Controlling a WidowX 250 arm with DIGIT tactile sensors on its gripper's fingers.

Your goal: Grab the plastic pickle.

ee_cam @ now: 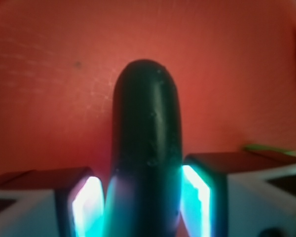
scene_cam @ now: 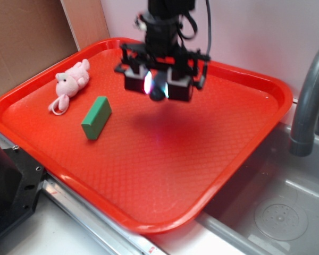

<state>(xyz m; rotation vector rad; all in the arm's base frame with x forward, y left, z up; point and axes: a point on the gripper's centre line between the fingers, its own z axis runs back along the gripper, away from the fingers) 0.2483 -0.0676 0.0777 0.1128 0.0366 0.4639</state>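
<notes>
The plastic pickle [ee_cam: 147,143] is a very dark green, almost black oblong with a rounded end. In the wrist view it stands between my two glowing pads [ee_cam: 195,195] and fills the gap, touching both. In the exterior view my gripper [scene_cam: 158,87] hangs above the red tray [scene_cam: 212,159], at its far middle, and the pickle's dark end [scene_cam: 158,94] shows between the fingers, lifted off the tray surface. The gripper is shut on the pickle.
A light green rectangular block [scene_cam: 96,117] lies on the tray's left part, with a pink plush animal [scene_cam: 70,83] behind it. A grey faucet [scene_cam: 310,101] and a sink [scene_cam: 276,212] are at the right. A cardboard wall stands at the back left.
</notes>
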